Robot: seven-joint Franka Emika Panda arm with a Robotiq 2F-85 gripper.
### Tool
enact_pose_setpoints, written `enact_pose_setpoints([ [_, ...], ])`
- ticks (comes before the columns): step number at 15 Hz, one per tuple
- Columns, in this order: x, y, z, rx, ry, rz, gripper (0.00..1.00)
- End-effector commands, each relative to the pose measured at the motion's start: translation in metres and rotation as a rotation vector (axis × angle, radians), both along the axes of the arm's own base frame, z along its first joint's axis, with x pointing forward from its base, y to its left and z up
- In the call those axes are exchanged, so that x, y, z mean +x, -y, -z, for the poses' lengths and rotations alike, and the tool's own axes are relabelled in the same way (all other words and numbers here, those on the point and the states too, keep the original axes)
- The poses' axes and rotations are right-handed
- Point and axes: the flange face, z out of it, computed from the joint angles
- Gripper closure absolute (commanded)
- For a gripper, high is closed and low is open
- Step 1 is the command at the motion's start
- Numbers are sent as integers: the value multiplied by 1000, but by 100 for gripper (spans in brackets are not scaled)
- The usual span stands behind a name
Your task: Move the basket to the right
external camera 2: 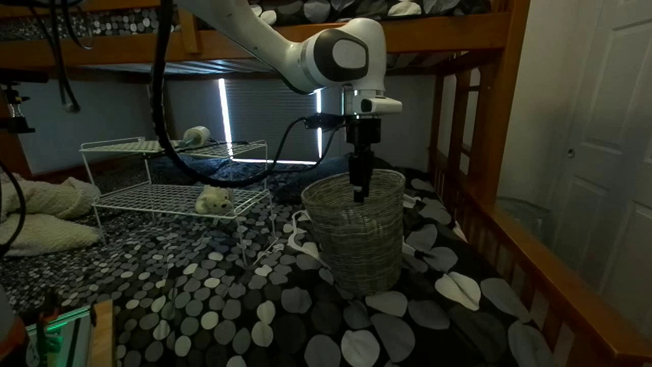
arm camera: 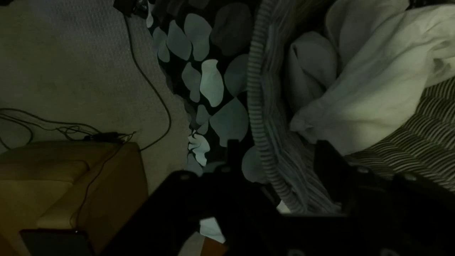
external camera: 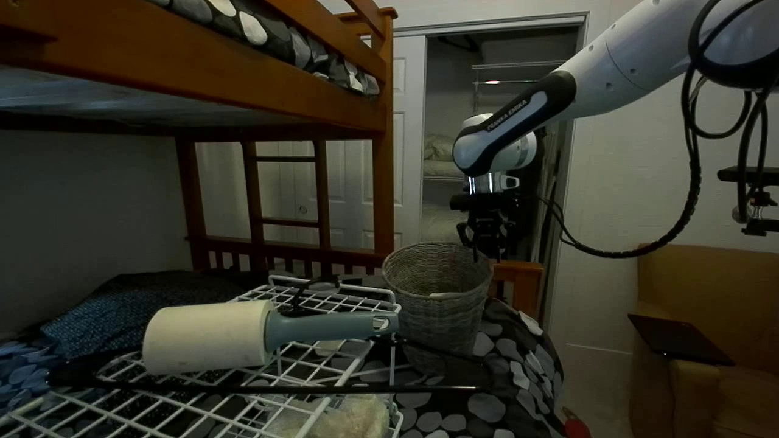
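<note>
Astride rim (arm camera: 254, 92) of basket (external camera 2: 356, 247) | jaws wide, gripping nothing | bedspread edge (arm camera: 188, 81) near, rack (external camera 2: 158, 197) apart

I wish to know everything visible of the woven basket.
The basket is round, grey-beige and woven-looking, narrowing downward from its banded rim. It stands upright on the patterned bedding, near the white wire rack, with whitish cloth inside. The open tool straddles its rim; contact there is unclear.

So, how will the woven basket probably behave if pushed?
The woven basket likely flexes slightly, its strands looking thin. It may tip: its base is narrower than its rim. The crumpled white cloth inside probably adds little weight.
</note>
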Motion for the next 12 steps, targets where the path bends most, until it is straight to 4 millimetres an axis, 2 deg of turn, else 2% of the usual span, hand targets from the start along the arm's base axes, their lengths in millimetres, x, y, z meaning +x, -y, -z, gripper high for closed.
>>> enact_pose_setpoints([
  [1, -11, -9, -21, 20, 10, -80, 12],
  [2, -11, -14, -26, 27, 20, -110, 4],
  [3, -10, -22, -31, 35, 31, -152, 1],
  [10, -2, -82, -62, -9, 104, -513, 0],
  [12, 2, -94, -67, -42, 136, -593, 0],
])
